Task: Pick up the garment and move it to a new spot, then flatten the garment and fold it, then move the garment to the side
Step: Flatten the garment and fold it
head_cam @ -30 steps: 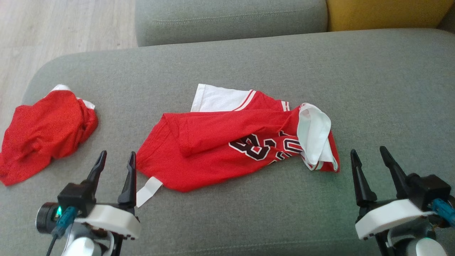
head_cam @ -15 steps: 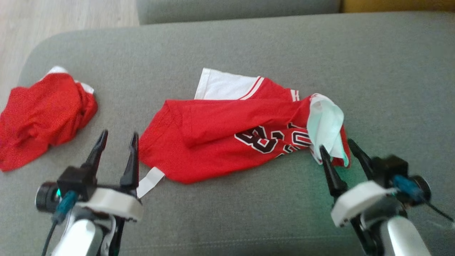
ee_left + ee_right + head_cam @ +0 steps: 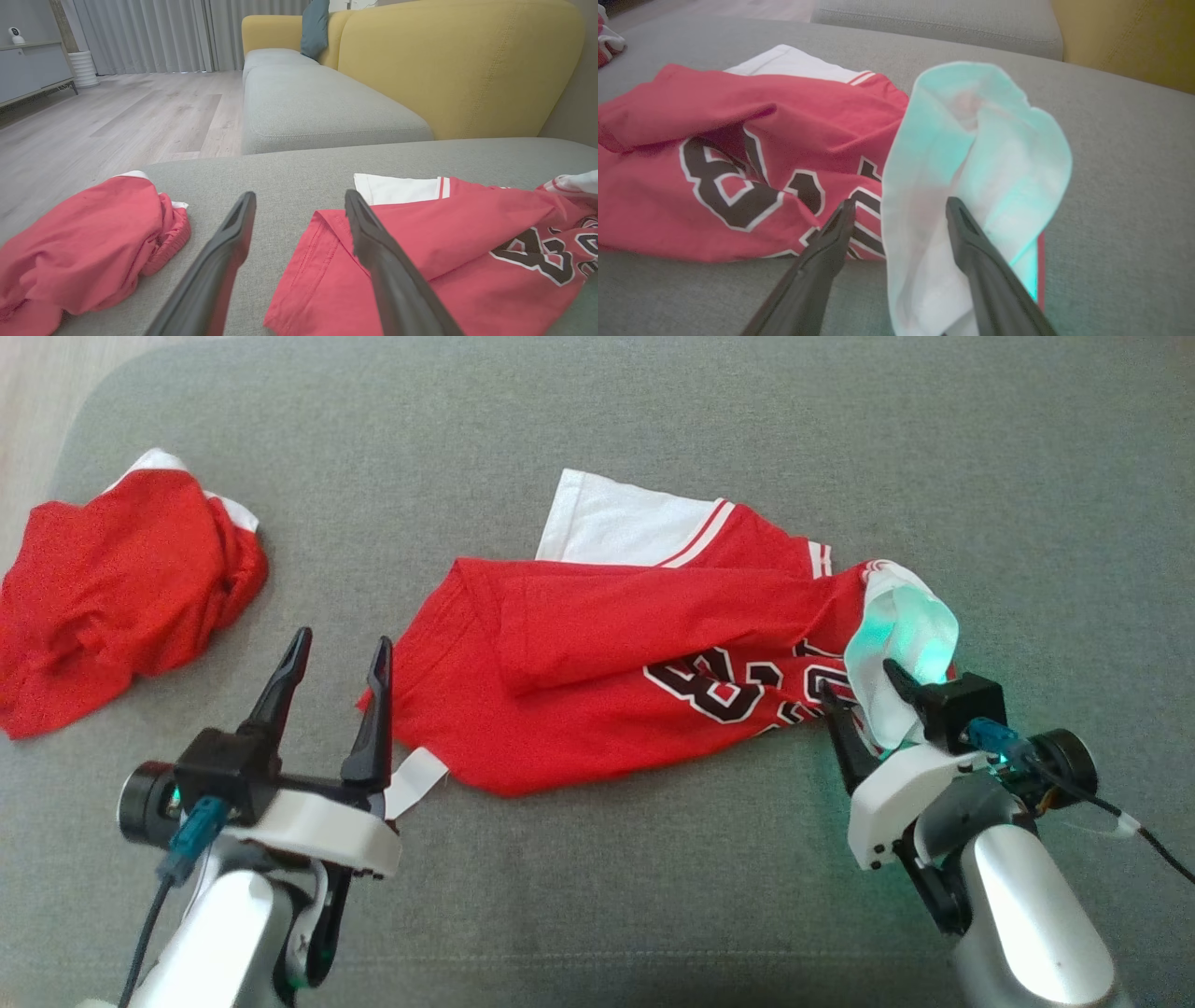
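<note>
While both of our grippers stand spread and hold nothing, the red jersey (image 3: 607,653) lies crumpled near the middle of the grey sofa seat (image 3: 653,429), somewhat toward its near edge, with its printed number facing up. We have our right gripper (image 3: 857,679) at the jersey's right end, its two fingers set either side of the raised white flap (image 3: 910,625). The cloth sits between the jaws but is not pinched. We judge that this fold is chosen because it stands clear of the cushion and gives the fingers something to close on.

Our left gripper (image 3: 343,639) waits at the jersey's left hem corner, one finger over the red cloth and the other over bare cushion. It is beside a small white strip (image 3: 415,779) that pokes out from under the hem. Placed at opposite ends, the two look ready to lift the jersey stretched between them, which would suit carrying it to a new spot. The pick-up is not yet made. A second red garment (image 3: 121,597) is bunched at the seat's left edge, well apart from the jersey.

The seat is a soft woven fabric, so we expect the fingers could sink in or snag. Beyond its far edge the left wrist view shows another grey seat section (image 3: 317,107), a yellow backrest (image 3: 458,70), a teal cushion (image 3: 315,25), pale wood floor (image 3: 117,116) and grey curtains (image 3: 140,32).
</note>
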You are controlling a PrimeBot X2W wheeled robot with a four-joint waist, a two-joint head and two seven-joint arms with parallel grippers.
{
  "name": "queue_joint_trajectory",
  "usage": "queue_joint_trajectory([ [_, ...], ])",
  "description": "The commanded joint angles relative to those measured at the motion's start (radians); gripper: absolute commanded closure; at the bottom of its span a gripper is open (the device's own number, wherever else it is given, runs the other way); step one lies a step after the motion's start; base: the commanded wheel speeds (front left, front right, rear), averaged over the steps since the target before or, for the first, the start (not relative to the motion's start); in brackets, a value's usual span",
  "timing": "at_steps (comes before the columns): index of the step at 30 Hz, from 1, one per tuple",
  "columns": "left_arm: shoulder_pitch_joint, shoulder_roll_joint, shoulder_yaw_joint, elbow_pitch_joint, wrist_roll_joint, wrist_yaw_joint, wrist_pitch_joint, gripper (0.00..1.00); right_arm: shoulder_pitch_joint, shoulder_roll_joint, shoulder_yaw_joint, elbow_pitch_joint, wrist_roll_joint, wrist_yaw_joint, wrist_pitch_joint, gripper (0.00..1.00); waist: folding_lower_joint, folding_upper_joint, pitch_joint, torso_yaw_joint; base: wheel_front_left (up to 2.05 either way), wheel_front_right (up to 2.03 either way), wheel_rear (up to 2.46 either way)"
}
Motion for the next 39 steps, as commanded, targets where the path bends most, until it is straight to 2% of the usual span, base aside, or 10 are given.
queue_joint_trajectory([
  [1, -0.054, 0.012, 0.033, -0.026, 0.007, -0.006, -0.011, 0.0, -0.034, -0.007, 0.015, -0.021, -0.009, -0.001, -0.007, 0.32, -0.0001, 0.0, 0.001, -0.001, 0.0, 0.0, 0.0],
  [2, -0.059, 0.009, 0.034, -0.023, 0.006, -0.011, -0.011, 0.0, -0.046, -0.006, 0.012, 0.0, -0.012, -0.001, -0.015, 1.0, -0.0001, 0.0, 0.004, -0.003, 0.0, 0.0, 0.0],
  [10, -0.064, 0.001, 0.037, -0.014, 0.015, -0.019, -0.013, 0.0, -0.029, -0.004, -0.066, -0.041, 0.036, -0.001, -0.078, 1.0, -0.0001, 0.0, -0.002, -0.011, 0.0, 0.0, 0.0],
  [17, -0.05, -0.003, 0.049, -0.019, 0.018, -0.017, -0.013, 0.0, 0.052, -0.029, -0.234, -0.143, 0.039, -0.001, -0.036, 1.0, -0.0001, 0.0, -0.007, -0.023, 0.0, 0.0, 0.0],
  [21, -0.047, -0.005, 0.057, -0.02, 0.022, -0.019, -0.013, 0.0, 0.075, -0.044, -0.289, -0.144, 0.056, -0.001, -0.023, 1.0, -0.0001, 0.0, -0.004, -0.028, 0.0, 0.0, 0.0],
  [22, -0.047, -0.007, 0.059, -0.02, 0.023, -0.019, -0.013, 0.0, 0.074, -0.044, -0.298, -0.14, 0.067, -0.001, -0.031, 0.91, -0.0001, 0.0, -0.004, -0.03, 0.0, 0.0, 0.0],
  [23, -0.046, -0.008, 0.06, -0.02, 0.024, -0.019, -0.013, 0.0, 0.073, -0.045, -0.3, -0.134, 0.07, -0.001, -0.037, 0.07, -0.0001, 0.0, -0.005, -0.031, 0.0, 0.0, 0.0],
  [24, -0.045, -0.009, 0.062, -0.02, 0.025, -0.019, -0.013, 0.0, 0.074, -0.046, -0.3, -0.127, 0.073, -0.001, -0.041, 0.0, -0.0001, 0.0, -0.005, -0.032, 0.0, 0.0, 0.0],
  [31, -0.029, -0.017, 0.072, -0.015, 0.03, -0.019, -0.013, 0.0, 0.078, -0.03, -0.325, -0.169, 0.086, -0.001, -0.158, 0.0, -0.0001, 0.0, -0.025, -0.036, 0.0, 0.0, 0.0],
  [39, 0.009, -0.02, 0.085, -0.016, 0.035, -0.012, -0.013, 0.0, 0.149, -0.014, -0.233, -0.33, 0.092, -0.001, -0.207, 0.0, -0.0001, 0.0, -0.07, -0.036, 0.0, 0.0, 0.0],
])
